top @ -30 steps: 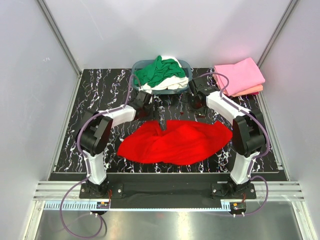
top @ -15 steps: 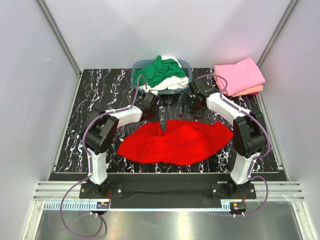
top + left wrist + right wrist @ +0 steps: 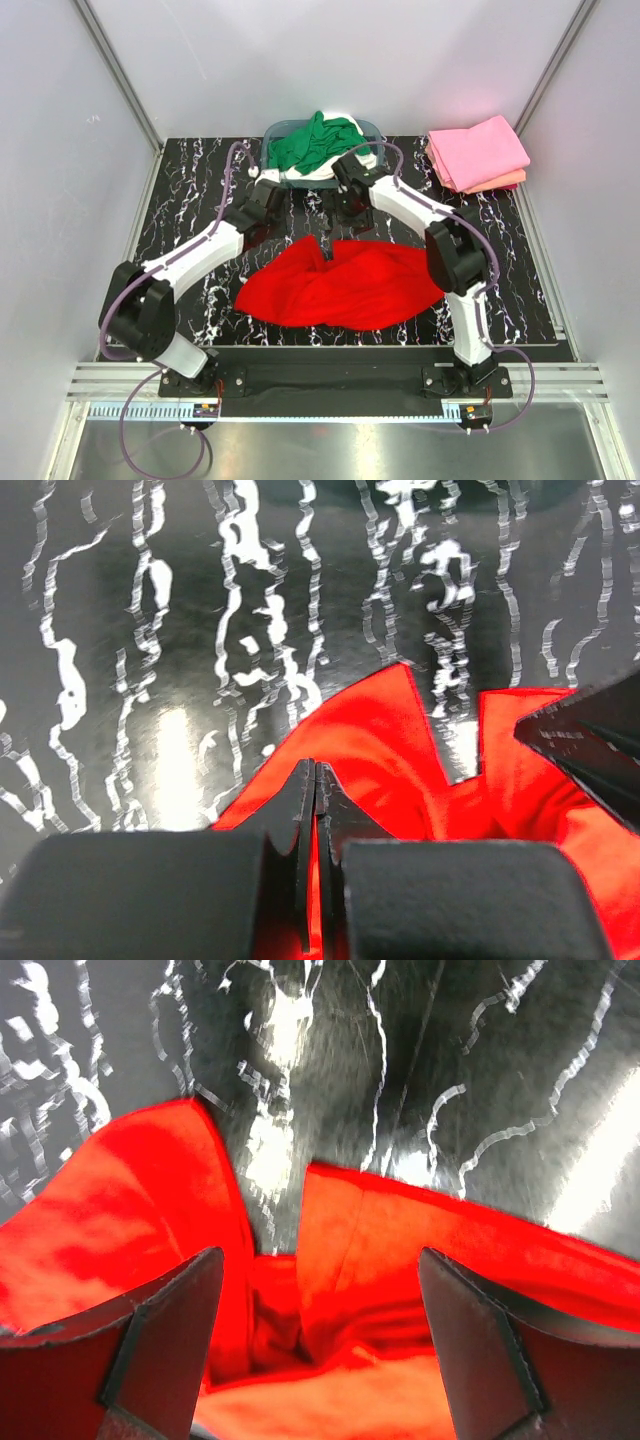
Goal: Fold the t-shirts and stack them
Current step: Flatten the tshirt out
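A bright red t-shirt [image 3: 350, 285] lies spread on the black marbled table, its back edge bunched into a peak. My left gripper [image 3: 287, 229] is shut above that back edge, and the left wrist view shows red cloth [image 3: 400, 740] lying below the closed jaws [image 3: 316, 772]. The right gripper [image 3: 335, 226] hovers open just right of it, over a notch in the red t-shirt [image 3: 380, 1260], with nothing between its fingers [image 3: 320, 1257]. A pink t-shirt [image 3: 478, 150] sits folded on a salmon one [image 3: 506, 181] at the back right.
A blue-grey basket [image 3: 373, 128] at the back centre holds a crumpled green t-shirt [image 3: 315, 142] over a white one [image 3: 345, 167]. Both forearms converge close together just in front of the basket. White walls enclose the table.
The left gripper has closed and risen above the red t-shirt's back edge and its arm has stretched out. The right arm swung left to the middle. The shirt's back edge has not changed.
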You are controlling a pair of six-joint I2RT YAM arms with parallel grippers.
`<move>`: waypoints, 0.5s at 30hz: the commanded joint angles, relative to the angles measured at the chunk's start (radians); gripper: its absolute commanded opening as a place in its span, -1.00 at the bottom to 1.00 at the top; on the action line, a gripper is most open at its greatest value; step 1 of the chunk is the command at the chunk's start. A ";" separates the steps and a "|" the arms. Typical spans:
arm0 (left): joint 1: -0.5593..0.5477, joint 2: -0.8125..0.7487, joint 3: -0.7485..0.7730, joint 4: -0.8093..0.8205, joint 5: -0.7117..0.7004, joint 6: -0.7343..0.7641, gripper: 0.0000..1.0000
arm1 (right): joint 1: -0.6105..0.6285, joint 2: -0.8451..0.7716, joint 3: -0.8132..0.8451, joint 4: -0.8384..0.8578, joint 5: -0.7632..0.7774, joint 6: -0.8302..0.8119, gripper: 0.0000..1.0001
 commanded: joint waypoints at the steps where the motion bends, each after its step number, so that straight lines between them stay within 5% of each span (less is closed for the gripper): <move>1: 0.016 -0.011 -0.044 -0.018 -0.038 -0.005 -1.00 | 0.026 0.076 0.094 -0.115 0.078 -0.023 0.71; 3: 0.033 0.000 -0.065 0.006 0.034 0.000 -0.80 | 0.035 0.114 0.123 -0.130 0.113 -0.023 0.72; 6: 0.043 0.057 -0.061 0.056 0.106 0.035 0.10 | 0.044 0.120 0.114 -0.135 0.153 -0.006 0.66; 15: 0.043 0.106 -0.070 0.082 0.097 0.026 0.26 | 0.087 0.212 0.177 -0.181 0.216 -0.018 0.41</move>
